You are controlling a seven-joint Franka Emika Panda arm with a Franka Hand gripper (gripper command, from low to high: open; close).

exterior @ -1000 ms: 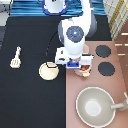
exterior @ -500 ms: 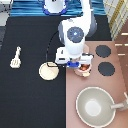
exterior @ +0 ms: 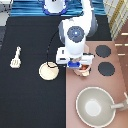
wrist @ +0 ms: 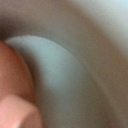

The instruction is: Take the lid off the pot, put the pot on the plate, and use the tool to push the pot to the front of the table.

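Over the stove panel (exterior: 100, 75), beside the burners (exterior: 103, 51): gripper (exterior: 80, 66) low on the pot (exterior: 83, 69), grip state indeterminable; first step seemingly in hand; plate (exterior: 48, 72) and tool (exterior: 16, 57) waiting on the black surface (exterior: 30, 100).

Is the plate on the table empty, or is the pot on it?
Empty. The plate lies bare on the table; the pot sits on the stove panel, under the gripper.

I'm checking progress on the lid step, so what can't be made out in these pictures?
- Small pinkish-tan pot, exterior view: mostly hidden under the gripper; the lid cannot be made out.
- Wrist view: only blurred pinkish and pale surfaces, nothing identifiable.
- Large grey sink with a tap, exterior view: cut off by the bottom edge.
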